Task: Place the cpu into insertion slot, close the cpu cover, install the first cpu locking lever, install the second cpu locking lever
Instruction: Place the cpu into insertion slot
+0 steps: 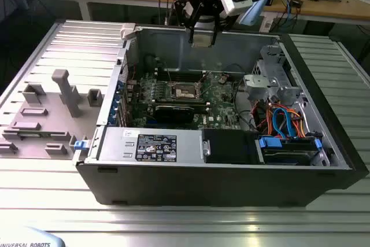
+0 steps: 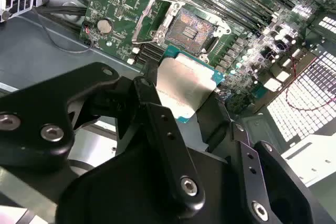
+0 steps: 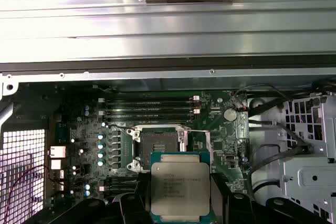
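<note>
Exterior view puts my end effector (image 1: 202,32) high over the back wall of the open computer case (image 1: 231,184), which lies on the ribbed metal desk (image 1: 173,224), well above the green board (image 1: 222,108) inside. My fingers (image 2: 152,95) are closed on the chip (image 2: 186,82), pinching two opposite edges, and its grey metal top shows plainly in the first wrist view. The socket (image 3: 157,142) lies on the board below, well apart from the chip. Its dark pin field is bare, and in the second wrist view the thin metal cover (image 2: 148,22) looks swung up off it at one side, though I cannot tell how far. So I judge that I am on the first step, bringing the chip to the socket, with nothing seated, covered or latched yet. Setting it in calls, I think, for getting squarely over the pin field, matching the chip's edges to the socket's rim, and coming down level and gently, since those pins would likely bend under a skewed or hard landing.
</note>
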`<state>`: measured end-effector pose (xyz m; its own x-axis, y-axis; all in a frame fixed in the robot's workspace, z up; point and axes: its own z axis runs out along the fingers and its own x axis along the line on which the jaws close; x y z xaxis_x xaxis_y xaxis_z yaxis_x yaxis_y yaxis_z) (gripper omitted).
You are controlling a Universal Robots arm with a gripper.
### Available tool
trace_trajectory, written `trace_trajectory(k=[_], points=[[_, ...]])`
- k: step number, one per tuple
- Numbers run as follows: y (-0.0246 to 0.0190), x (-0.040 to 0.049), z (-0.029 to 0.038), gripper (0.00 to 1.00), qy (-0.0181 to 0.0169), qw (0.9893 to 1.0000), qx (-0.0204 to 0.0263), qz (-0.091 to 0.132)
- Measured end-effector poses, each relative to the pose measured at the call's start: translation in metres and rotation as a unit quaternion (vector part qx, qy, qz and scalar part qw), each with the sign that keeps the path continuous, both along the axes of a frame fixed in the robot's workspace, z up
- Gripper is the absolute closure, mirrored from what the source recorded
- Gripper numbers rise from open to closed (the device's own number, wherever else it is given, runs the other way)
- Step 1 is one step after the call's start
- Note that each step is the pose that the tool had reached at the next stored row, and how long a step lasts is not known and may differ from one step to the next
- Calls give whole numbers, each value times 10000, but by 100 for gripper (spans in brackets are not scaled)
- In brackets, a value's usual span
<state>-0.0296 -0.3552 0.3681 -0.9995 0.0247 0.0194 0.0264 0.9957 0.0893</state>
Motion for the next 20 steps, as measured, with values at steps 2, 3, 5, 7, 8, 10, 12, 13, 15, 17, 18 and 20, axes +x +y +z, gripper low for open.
trace_trajectory(k=[2,3,5,7,8,10,12,13,15,17,18,20], points=[[0,0,0,46,0,10000,0,0],[0,0,0,46,0,10000,0,0],[0,0,0,46,0,10000,0,0],[0,0,0,46,0,10000,0,0],[0,0,0,46,0,10000,0,0],[0,0,0,46,0,10000,0,-5],[0,0,0,46,0,10000,0,-14],[0,0,0,46,0,10000,0,-24],[0,0,0,46,0,10000,-1,-50],[0,0,0,46,0,9999,-2,-106],[0,0,0,46,0,9999,-2,-132],[0,0,0,46,0,9996,-4,-291]])
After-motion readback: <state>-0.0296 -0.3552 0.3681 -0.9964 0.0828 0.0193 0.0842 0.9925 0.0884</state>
